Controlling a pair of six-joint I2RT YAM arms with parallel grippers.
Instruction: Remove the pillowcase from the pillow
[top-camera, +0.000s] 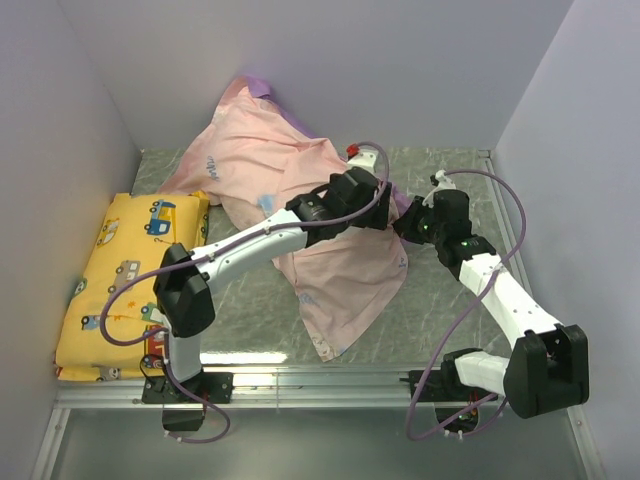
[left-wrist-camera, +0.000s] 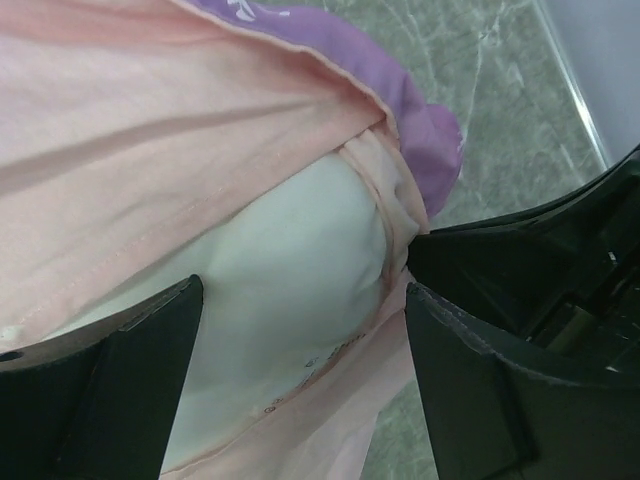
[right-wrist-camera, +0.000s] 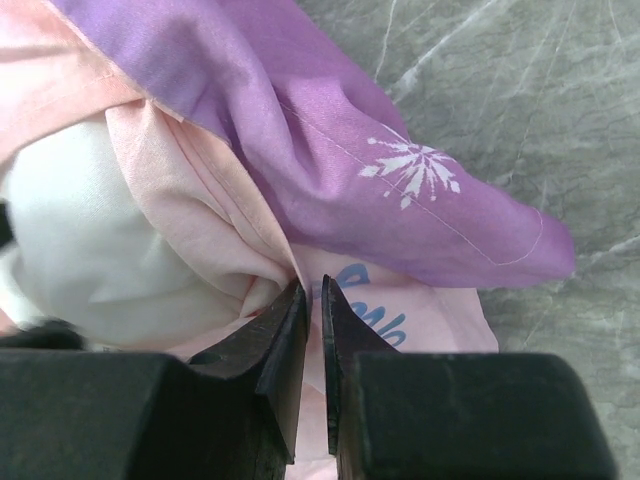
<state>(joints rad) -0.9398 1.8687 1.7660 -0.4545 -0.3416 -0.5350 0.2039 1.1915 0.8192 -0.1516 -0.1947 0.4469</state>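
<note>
Two arms meet at the right end of the pillowcase (top-camera: 300, 190), which lies inside-out and pale pink across the middle of the table (top-camera: 450, 300), bunched up against the back wall. The left gripper (top-camera: 385, 195) and right gripper (top-camera: 405, 225) sit close together at that end. A yellow cushion (top-camera: 130, 290) lies right by the pillowcase on the left.

Left wrist view: the jaws are spread wide and hold nothing. The white pillow (left-wrist-camera: 290, 280) bulges out of the cover's mouth between them, with the pink hem and a purple edge wrapped around it.

Right wrist view: the jaws are nearly closed, pinching a fold of pink cover right beside the exposed pillow. A purple flap with a snowflake lies just beyond the tips.

Risks, as I judge them: the pinch holds only thin fabric, so a hard pull could slip it free. If the left jaws close on hem and pillow together, both would drag as one and the cover would not come off.
</note>
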